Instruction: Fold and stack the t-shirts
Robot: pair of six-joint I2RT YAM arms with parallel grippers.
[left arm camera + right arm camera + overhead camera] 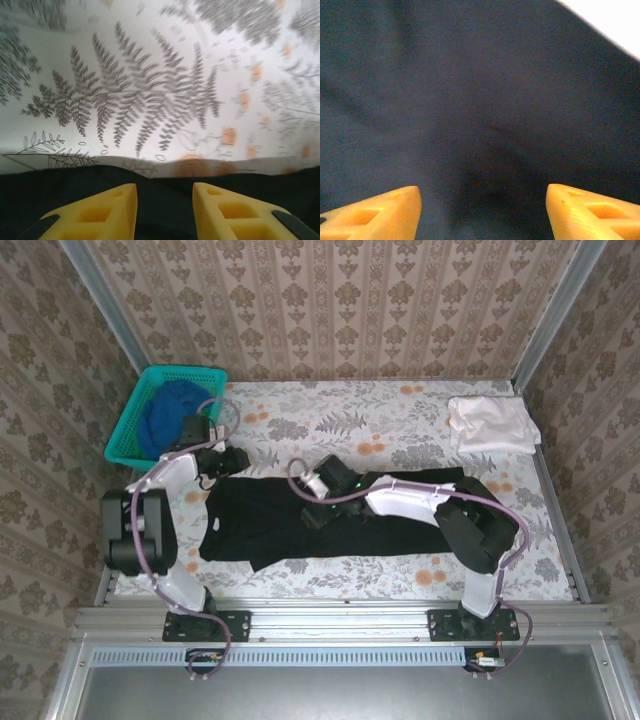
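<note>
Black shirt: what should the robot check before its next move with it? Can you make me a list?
1. Black t-shirt lies spread out in a long band: ok.
2. Left gripper at the shirt's far edge, jaws apart, nothing pinched: ok.
3. Right gripper over the black cloth, jaws wide, nothing held: ok.
4. White-pink t-shirt folded in the far right corner, ready for stacking: ok.
5. Blue t-shirt bunched in the teal basket, not yet folded: not ok.
6. Black cloth free of wrinkles: cannot tell.
</note>
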